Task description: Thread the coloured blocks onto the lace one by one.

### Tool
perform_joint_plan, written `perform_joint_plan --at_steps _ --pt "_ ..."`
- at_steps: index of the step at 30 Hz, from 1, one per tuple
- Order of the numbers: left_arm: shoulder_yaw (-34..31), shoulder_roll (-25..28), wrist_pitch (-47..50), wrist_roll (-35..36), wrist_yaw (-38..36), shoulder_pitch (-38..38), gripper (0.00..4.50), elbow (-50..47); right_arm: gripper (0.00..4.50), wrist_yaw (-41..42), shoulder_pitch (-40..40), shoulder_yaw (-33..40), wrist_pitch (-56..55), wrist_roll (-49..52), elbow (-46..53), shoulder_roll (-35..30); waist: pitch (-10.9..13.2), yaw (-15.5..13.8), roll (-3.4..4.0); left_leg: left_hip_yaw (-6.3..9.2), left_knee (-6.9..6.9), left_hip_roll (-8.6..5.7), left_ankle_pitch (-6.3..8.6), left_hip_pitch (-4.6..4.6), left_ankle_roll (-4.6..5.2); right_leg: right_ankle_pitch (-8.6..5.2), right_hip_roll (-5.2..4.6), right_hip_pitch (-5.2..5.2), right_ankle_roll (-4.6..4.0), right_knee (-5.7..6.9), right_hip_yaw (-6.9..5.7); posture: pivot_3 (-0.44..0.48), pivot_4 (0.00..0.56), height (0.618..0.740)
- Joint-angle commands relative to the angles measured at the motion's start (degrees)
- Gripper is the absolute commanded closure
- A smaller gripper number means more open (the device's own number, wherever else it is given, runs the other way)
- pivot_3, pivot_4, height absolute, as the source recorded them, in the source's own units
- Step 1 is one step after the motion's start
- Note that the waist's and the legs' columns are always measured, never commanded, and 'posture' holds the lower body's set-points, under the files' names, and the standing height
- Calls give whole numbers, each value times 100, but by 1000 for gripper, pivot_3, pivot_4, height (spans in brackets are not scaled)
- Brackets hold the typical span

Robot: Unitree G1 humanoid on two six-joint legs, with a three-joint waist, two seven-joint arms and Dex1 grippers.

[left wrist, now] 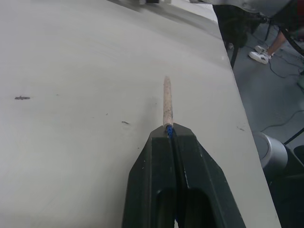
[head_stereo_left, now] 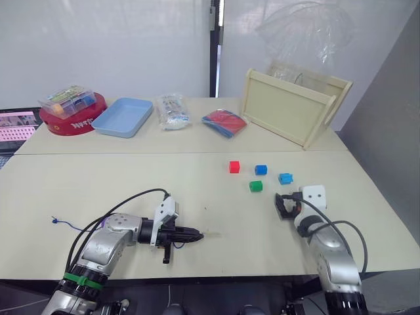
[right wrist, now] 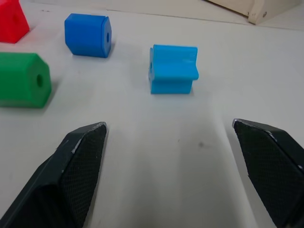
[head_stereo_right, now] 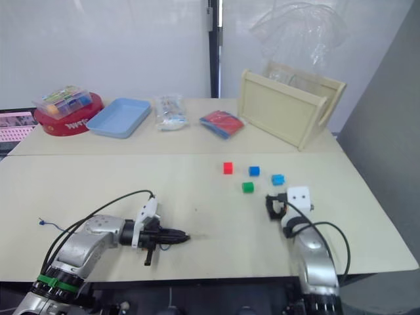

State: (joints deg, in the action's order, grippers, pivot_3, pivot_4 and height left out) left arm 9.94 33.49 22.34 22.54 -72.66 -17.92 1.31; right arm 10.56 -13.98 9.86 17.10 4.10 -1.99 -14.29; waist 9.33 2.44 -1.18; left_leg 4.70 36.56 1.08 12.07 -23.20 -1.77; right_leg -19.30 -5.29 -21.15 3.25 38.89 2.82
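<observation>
Left gripper (head_stereo_left: 197, 233), lower centre, pinches the lace (left wrist: 166, 102) behind its stiff tip, presenting it; right gripper (right wrist: 175, 156), wide open and empty, faces the cyan block (right wrist: 173, 69), likely first pick.

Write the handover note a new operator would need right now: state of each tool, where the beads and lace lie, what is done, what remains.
Left tool: shut on the thin dark blue lace, its stiff pale tip sticking out over the table; the cord trails back toward the table's left edge.
Right tool: open, holding nothing, low over the table, facing the cyan notched plastic block.
Blue plastic block, green plastic block and red plastic block lie loose close by.
Done: lace gripped.
Left: none of these four blocks is threaded.
</observation>
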Motion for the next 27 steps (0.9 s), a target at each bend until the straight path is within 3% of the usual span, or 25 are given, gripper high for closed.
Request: perform_joint_plan --at_steps 1,7,10,17,22,27 --pt "-49 30 -143 25 -38 60 4500 -137 20 75 -602 138 -439 66 -995 -171 0 17 0 0 0 0 0 1 0 0 0 0 0 1 0 0 150 740" --pt "-42 66 -180 6 -32 106 4500 -164 20 198 -1280 153 -948 169 -2120 -262 0 20 0 -2 -2 -1 0 2 0 0 -1 0 0 4 4 0 150 740" --pt "-48 86 -190 -2 -29 129 4500 -168 859 249 -1353 161 -1112 265 -2248 -198 0 20 0 -3 -2 0 0 3 0 0 -1 0 0 4 5 0 150 740" --pt "-103 81 -186 28 28 199 4500 -168 3292 309 -1343 72 -1384 255 -2125 -122 0 30 1 -3 -4 0 0 3 0 0 0 -1 0 5 6 0 150 740" --pt "-132 84 -272 19 21 240 4500 -148 3335 177 -1275 98 -1398 235 -1804 -114 0 21 1 -2 -4 -1 0 2 -1 0 -1 -2 0 5 6 0 150 740" --pt "-252 103 -353 87 32 294 4500 -167 3335 -182 -351 0 -739 219 319 63 0 -3 3 -1 -10 -2 0 -7 -1 0 -4 -8 0 4 6 0 150 740"
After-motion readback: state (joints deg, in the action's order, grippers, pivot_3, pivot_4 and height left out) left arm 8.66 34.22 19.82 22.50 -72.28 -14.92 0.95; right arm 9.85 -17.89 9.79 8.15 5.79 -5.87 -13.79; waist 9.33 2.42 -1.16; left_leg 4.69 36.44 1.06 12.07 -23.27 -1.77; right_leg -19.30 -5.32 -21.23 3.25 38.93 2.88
